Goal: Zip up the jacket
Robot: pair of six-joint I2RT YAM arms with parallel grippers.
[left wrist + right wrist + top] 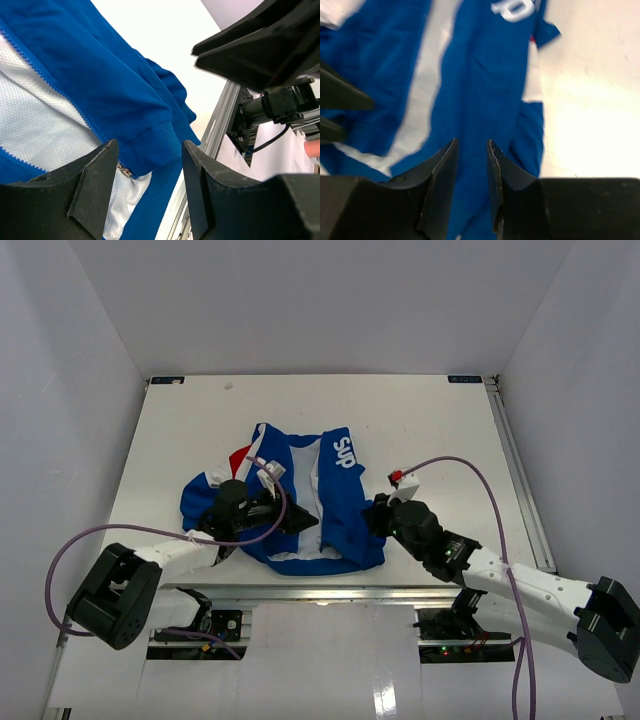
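Observation:
The jacket lies open on the table, blue with a white lining and white lettering. My left gripper sits over its left front near the hem. In the left wrist view this gripper stands open, a fold of blue hem between its fingers and the metal zipper slider beside the left finger. My right gripper is at the jacket's right edge. In the right wrist view its jaws are a narrow gap apart over blue fabric, pinching nothing.
The aluminium rail of the table's near edge runs just below the hem, also seen as the rail in the left wrist view. The right arm looms close there. Purple cables arc over the table.

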